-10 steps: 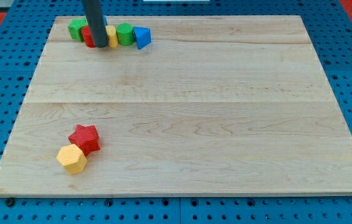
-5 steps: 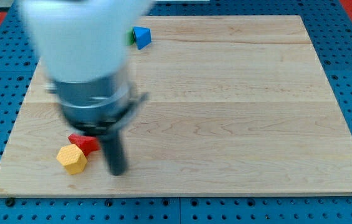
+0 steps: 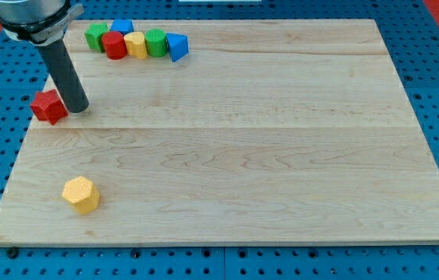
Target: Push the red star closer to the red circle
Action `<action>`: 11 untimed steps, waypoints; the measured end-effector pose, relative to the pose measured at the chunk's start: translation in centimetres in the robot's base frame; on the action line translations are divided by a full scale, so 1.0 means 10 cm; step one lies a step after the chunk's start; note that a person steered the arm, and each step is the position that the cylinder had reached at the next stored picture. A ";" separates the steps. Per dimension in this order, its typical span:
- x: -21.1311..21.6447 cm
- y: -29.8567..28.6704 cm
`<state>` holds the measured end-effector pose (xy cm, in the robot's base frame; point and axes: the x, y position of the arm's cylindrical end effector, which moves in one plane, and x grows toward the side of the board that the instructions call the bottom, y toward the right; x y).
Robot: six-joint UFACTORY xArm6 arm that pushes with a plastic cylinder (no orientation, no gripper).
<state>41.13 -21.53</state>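
The red star (image 3: 48, 106) lies at the board's left edge, in the upper half of the view. My tip (image 3: 77, 107) stands on the board right against the star's right side. The red circle (image 3: 114, 44) sits in a row of blocks at the view's top left, up and to the right of the star.
In that row are a green block (image 3: 95, 36), a blue block (image 3: 122, 27) behind, a yellow block (image 3: 135, 44), a green cylinder (image 3: 155, 42) and a blue triangle (image 3: 176, 47). A yellow hexagon (image 3: 81, 194) lies at the lower left of the wooden board (image 3: 281, 140).
The red star has moved from beside the yellow hexagon up to the board's left edge. My tip went from the top row down to the star, then up with it.
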 end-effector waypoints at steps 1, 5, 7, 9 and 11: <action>0.54 0.49; 0.62 -0.52; 0.11 -0.02; -0.22 0.23; -0.21 -0.50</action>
<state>38.99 -26.57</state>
